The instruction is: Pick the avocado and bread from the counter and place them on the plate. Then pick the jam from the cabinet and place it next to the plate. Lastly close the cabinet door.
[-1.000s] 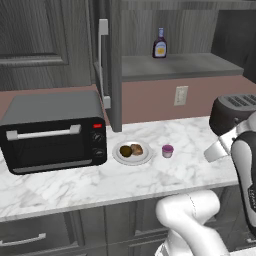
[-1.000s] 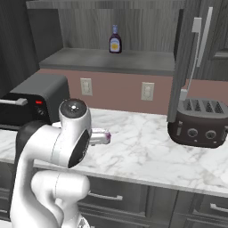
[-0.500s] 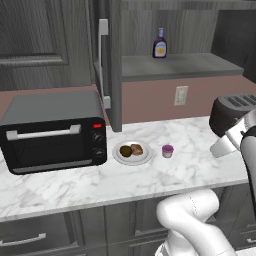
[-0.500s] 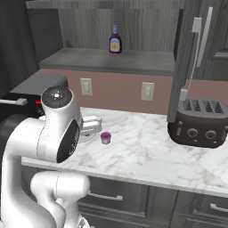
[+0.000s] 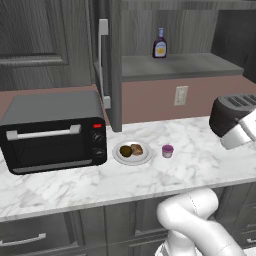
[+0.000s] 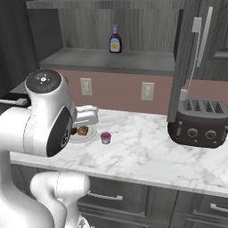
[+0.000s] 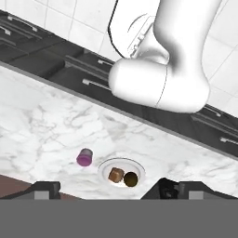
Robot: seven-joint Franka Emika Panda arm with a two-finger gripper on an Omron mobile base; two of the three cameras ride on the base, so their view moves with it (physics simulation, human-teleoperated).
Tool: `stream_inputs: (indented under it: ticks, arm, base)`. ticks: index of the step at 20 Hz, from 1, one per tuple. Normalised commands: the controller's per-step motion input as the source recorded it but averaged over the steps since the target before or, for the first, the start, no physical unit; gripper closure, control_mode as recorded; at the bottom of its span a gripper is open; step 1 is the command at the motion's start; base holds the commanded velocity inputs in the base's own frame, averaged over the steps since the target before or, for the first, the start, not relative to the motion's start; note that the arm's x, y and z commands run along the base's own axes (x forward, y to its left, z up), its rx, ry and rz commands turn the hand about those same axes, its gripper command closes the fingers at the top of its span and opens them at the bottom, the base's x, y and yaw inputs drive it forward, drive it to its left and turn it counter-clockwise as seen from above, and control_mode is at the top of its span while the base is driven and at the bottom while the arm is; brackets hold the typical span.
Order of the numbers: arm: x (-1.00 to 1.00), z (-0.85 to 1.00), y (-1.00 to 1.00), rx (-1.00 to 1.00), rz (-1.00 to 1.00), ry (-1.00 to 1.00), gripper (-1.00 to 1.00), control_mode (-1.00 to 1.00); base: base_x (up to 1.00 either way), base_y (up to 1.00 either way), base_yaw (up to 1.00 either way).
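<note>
Centrally in the left base view, the avocado (image 5: 126, 150) and bread (image 5: 136, 149) are seen on the plate (image 5: 133, 159), the jam (image 5: 167, 151) just beside it on the counter (image 5: 200, 160). At left in the right base view, the plate (image 6: 85, 138) is partly hidden by the arm. Low in the hand view, the gripper (image 7: 104, 187) is seen spread wide and empty, its fingertips (image 7: 45, 188) cut off.

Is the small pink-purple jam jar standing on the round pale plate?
No, the small pink-purple jam jar stands on the white marble counter beside the round pale plate.

- My two base cameras look forward and down at the desk (image 5: 60, 187) from left and right.
- My hand camera looks down on it from above.
- All share the plate (image 5: 132, 152).
</note>
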Motion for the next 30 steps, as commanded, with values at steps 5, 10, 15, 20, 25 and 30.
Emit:
stream_inputs:
  ticks: [5,10,15,20,25,30]
  arm:
    - [-0.46,0.41,0.00,0.00,-0.05,-0.09,-1.00,-1.00]
    - [-0.53,0.44,0.00,0.03,-0.13,-0.14,-1.00,-1.00]
    - [-0.42,0.46,0.00,0.10,-0.16,-0.14,-1.00,-1.00]
    - [-0.27,0.33,-0.04,0.15,-0.12,-0.16,-1.00,-1.00]
    - [-0.26,0.04,-0.20,0.14,-0.02,-0.18,-1.00,-1.00]
    - [-0.18,0.00,-0.17,0.16,-0.03,-0.19,-1.00,-1.00]
  base:
    - [0.00,0.00,0.00]
    - [0.00,0.00,0.00]
    - [0.00,0.00,0.00]
    - [0.00,0.00,0.00]
    - [0.00,0.00,0.00]
    - [0.00,0.00,0.00]
